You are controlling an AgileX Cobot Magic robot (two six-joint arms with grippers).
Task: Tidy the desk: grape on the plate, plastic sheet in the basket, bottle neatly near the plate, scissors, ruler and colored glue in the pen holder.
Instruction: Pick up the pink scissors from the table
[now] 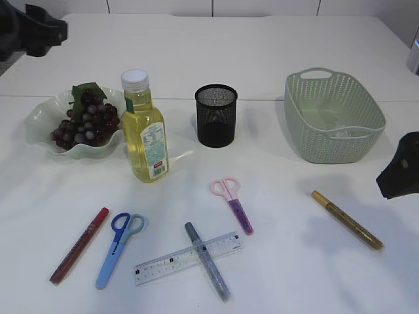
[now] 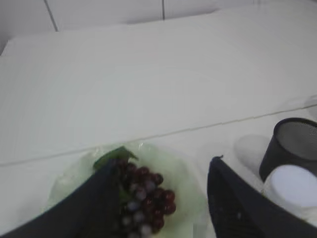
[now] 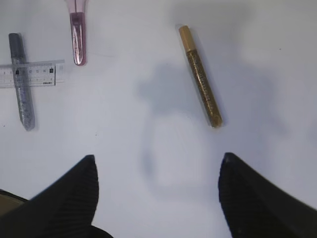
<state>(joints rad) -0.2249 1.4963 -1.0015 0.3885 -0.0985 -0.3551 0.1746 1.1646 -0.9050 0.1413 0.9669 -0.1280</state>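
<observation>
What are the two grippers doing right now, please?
Left gripper: open, holding nothing, above the grapes on the plate.
Right gripper: open, empty, above bare table near the gold glue pen.

Your left arm point(image 1: 33, 29) sits high at the tabletop's far left corner, its gripper point(image 2: 161, 198) hanging with jaws apart and nothing between them. Your right arm point(image 1: 400, 169) pokes in at the right edge, its gripper point(image 3: 158, 193) hovering above the tabletop, jaws spread wide and empty.
</observation>
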